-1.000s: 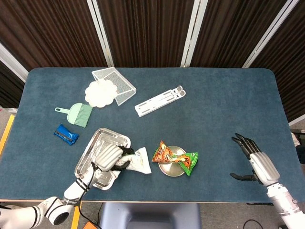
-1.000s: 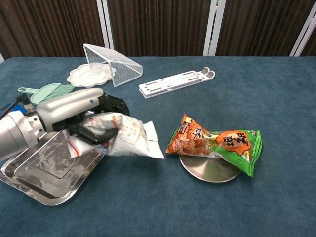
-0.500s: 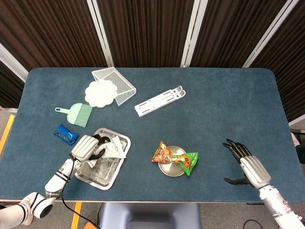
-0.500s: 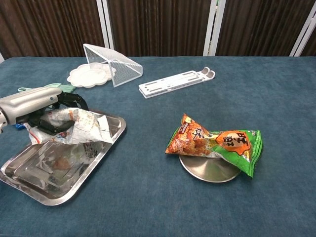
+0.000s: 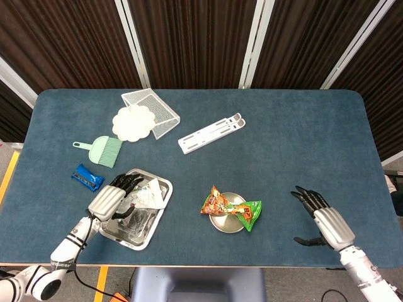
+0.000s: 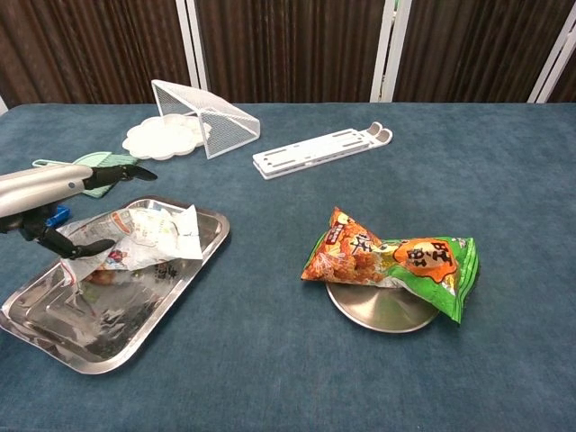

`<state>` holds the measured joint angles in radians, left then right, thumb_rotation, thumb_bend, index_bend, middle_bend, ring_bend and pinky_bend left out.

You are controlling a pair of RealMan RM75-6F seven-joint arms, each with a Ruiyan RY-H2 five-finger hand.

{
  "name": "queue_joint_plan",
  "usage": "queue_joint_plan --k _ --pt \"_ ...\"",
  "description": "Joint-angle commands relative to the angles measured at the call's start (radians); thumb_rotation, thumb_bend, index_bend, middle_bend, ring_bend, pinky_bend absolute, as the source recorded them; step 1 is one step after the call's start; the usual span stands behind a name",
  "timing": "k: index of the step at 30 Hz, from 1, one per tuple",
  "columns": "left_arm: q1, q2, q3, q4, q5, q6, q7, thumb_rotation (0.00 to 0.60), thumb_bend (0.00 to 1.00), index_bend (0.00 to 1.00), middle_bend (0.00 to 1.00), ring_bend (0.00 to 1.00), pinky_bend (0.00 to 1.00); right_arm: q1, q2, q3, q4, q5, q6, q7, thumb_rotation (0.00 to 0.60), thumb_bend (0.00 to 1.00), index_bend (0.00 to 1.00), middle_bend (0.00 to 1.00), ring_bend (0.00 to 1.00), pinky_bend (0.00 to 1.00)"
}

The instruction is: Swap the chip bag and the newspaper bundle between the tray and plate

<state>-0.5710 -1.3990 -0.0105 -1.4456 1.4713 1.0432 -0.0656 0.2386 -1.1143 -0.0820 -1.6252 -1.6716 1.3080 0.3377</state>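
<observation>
The crumpled newspaper bundle [image 5: 150, 194] [image 6: 144, 239] lies in the far part of the steel tray [image 5: 126, 235] [image 6: 135, 340] at the front left. My left hand [image 5: 112, 200] [image 6: 61, 186] hovers over the bundle's left end with its fingers spread apart, holding nothing. The orange and green chip bag [image 5: 230, 209] [image 6: 396, 257] rests across the small round metal plate [image 5: 224, 223] [image 6: 382, 312] at the front centre. My right hand [image 5: 325, 221] hangs open near the front right edge, well away from the plate, and shows only in the head view.
At the back left stand a white wire basket [image 5: 151, 108] and a white flower-shaped palette [image 5: 131, 123]. A green hand brush [image 5: 104, 151] and a blue packet [image 5: 87, 177] lie left of the tray. A white folding stand [image 5: 211, 133] lies mid-table.
My left hand carried the newspaper bundle from above the tray's right edge into the tray, then let it go and spread its fingers. My right hand drifted slightly left.
</observation>
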Motion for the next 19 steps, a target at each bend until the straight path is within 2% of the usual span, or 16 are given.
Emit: queue_joint_plan --k 1,4,6,10,12,14,19 --pt "0.055 0.099 0.042 -0.132 0.023 0.065 0.081 0.6 0.41 0.0 0.0 0.0 0.02 -0.005 0.009 -0.006 -0.001 -0.013 0.014 -0.004 0.6 0.04 0.0 0.0 0.0 0.0" --pt "0.121 0.146 0.072 -0.179 0.046 0.159 0.115 0.6 0.41 0.0 0.0 0.0 0.01 -0.024 0.013 -0.006 -0.004 -0.022 0.047 -0.053 0.6 0.04 0.0 0.0 0.0 0.0" --pt "0.198 0.163 0.102 -0.185 0.062 0.261 0.135 0.6 0.41 0.0 0.0 0.0 0.01 -0.051 0.006 -0.006 -0.013 -0.027 0.091 -0.113 0.6 0.04 0.0 0.0 0.0 0.0" --pt "0.353 0.136 0.147 -0.144 0.082 0.459 0.219 0.6 0.41 0.0 0.0 0.0 0.0 -0.103 -0.016 -0.011 -0.026 -0.034 0.157 -0.226 0.6 0.04 0.0 0.0 0.0 0.0" --pt "0.38 0.137 0.149 -0.139 0.053 0.463 0.274 0.6 0.42 0.0 0.0 0.0 0.0 -0.128 -0.035 -0.007 -0.027 -0.026 0.183 -0.311 0.6 0.04 0.0 0.0 0.0 0.0" --pt "0.377 0.154 0.135 -0.15 0.067 0.469 0.228 0.6 0.42 0.0 0.0 0.0 0.0 -0.147 -0.06 0.006 -0.021 -0.026 0.215 -0.389 0.6 0.04 0.0 0.0 0.0 0.0" --pt "0.376 0.145 0.091 -0.087 0.062 0.477 0.169 0.6 0.42 0.0 0.0 0.0 0.0 -0.157 -0.092 0.029 -0.017 -0.001 0.221 -0.441 0.6 0.04 0.0 0.0 0.0 0.0"
